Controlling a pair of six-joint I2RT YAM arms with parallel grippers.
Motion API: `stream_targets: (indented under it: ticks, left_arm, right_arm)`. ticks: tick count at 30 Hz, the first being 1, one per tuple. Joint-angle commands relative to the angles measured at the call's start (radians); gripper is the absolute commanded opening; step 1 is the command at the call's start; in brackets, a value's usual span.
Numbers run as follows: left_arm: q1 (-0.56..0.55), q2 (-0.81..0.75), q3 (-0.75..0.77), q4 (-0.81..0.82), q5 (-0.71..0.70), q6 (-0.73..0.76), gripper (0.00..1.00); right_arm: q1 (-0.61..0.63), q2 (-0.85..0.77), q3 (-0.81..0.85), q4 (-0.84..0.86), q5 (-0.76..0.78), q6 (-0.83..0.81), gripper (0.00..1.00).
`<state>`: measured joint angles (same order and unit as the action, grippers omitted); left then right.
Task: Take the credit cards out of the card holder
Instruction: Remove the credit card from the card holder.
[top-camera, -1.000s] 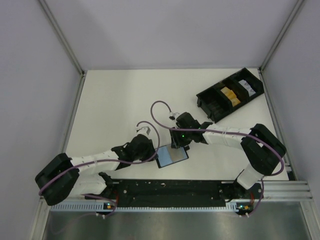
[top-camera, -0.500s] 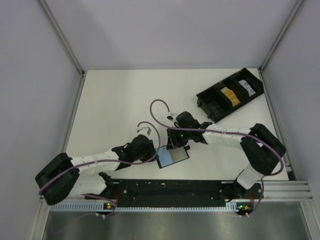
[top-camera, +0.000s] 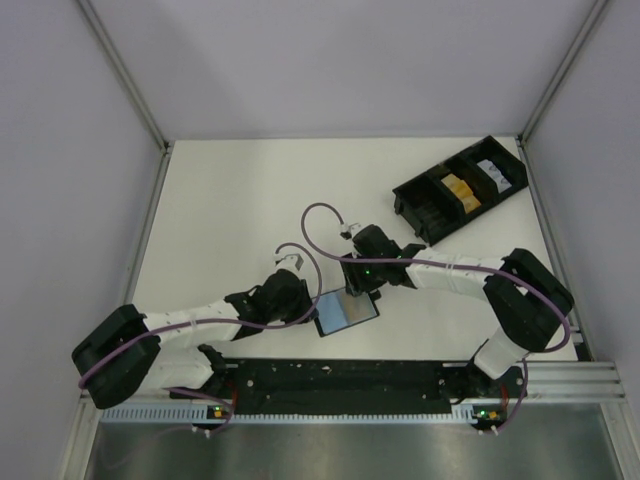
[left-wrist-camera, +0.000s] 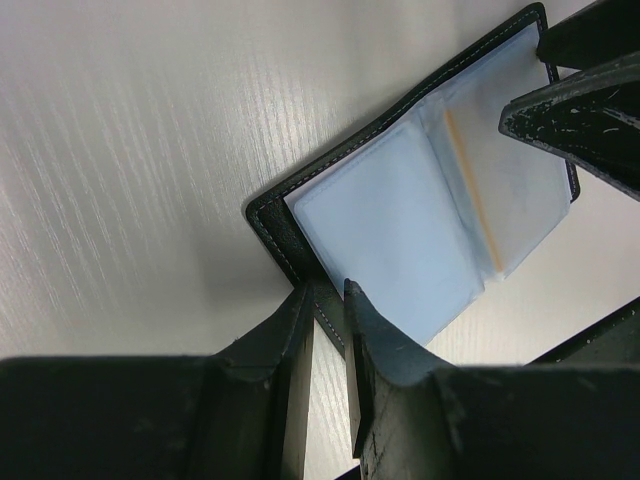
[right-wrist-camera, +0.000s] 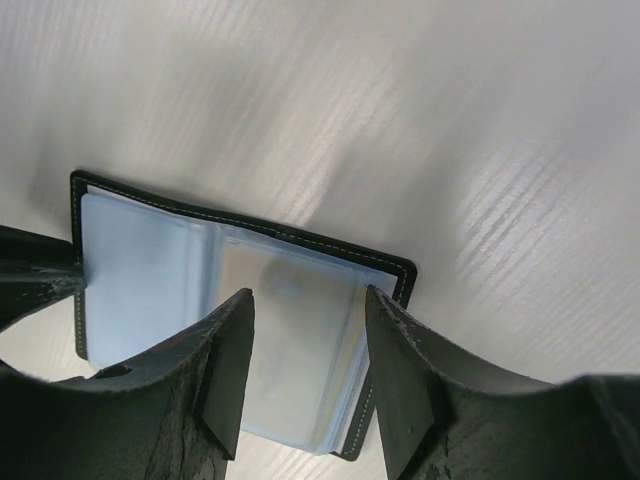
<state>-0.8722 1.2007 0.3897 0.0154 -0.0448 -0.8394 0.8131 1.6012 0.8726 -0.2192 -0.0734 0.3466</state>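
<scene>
Top external: card holder (top-camera: 345, 312) lies open near table (top-camera: 230, 220) front edge, white top stretching far-left. Left gripper (left-wrist-camera: 328, 295) clamps its stitched black edge; right gripper (right-wrist-camera: 308, 300) spread over blue-grey sleeves.

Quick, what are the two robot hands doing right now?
Left gripper: closed, pinching the card holder by its edge.
Right gripper: open, over the card holder.

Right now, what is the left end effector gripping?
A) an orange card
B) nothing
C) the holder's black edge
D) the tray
C: in the left wrist view, the left end effector is pinched on the stitched black edge of the open holder.
</scene>
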Motion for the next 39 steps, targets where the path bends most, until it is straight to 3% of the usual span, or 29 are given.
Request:
stream_targets:
  ticks: [1, 12, 31, 39]
  left_arm:
    - [-0.007, 0.010, 0.017, 0.023, -0.001, -0.004, 0.23]
    - [-0.008, 0.013, 0.020, 0.021, 0.000, -0.004, 0.23]
    - [-0.011, 0.003, 0.015, 0.020, -0.003, -0.009, 0.23]
    - [-0.013, 0.023, 0.017, 0.034, 0.000, -0.015, 0.23]
  right_arm:
    - [-0.008, -0.012, 0.052, -0.017, 0.052, -0.049, 0.49]
    - [-0.006, 0.005, 0.055, -0.008, -0.035, -0.038, 0.43]
    - [0.009, 0.022, 0.029, -0.009, 0.003, -0.017, 0.43]
    - [0.034, 0.039, 0.013, 0.018, -0.110, 0.060, 0.37]
